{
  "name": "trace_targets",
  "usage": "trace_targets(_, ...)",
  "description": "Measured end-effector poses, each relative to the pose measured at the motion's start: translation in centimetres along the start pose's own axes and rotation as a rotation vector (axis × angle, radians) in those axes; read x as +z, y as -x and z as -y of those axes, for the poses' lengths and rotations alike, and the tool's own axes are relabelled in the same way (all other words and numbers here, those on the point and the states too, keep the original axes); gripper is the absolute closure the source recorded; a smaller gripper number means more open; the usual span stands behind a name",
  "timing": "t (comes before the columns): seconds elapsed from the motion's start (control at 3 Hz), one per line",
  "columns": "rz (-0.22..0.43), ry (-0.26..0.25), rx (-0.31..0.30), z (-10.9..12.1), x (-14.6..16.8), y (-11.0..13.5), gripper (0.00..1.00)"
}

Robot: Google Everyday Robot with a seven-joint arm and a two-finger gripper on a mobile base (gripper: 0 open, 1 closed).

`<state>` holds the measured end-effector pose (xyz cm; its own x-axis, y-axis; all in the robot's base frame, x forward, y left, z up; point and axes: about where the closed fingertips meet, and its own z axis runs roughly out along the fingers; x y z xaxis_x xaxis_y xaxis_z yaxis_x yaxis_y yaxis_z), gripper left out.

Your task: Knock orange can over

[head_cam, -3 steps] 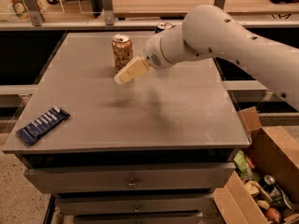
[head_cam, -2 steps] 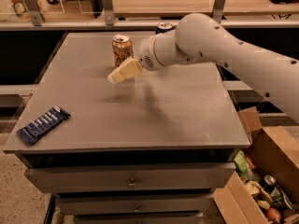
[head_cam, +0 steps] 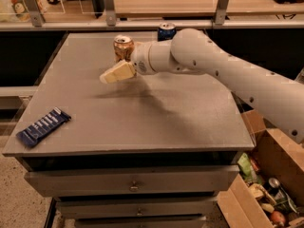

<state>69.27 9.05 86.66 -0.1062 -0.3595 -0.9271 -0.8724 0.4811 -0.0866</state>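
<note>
The orange can (head_cam: 123, 46) stands upright near the far middle of the grey table (head_cam: 142, 113), with a silver top. My gripper (head_cam: 107, 77) has cream-coloured fingers and hangs just above the table, in front of and slightly left of the can. The white arm reaches in from the right and its wrist covers the can's right side. The gripper holds nothing that I can see.
A blue can (head_cam: 166, 31) stands at the table's far edge behind the arm. A blue snack packet (head_cam: 42, 126) lies at the front left corner. A cardboard box (head_cam: 266, 184) of mixed items sits on the floor at the right. Drawers are below the tabletop.
The arm has swung left across the table. The gripper has moved from right of the can to in front of and left of it. The can still stands upright.
</note>
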Motion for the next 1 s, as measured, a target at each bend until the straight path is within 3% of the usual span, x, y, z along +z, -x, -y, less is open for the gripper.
trace_targets(0.33, 0.068, 0.006, 0.012, 0.4, 1.3, 0.2, 0.03)
trace_targets(1.0, 0.225, 0.053, -0.041, 0.0, 2.2, 1.8, 0.44)
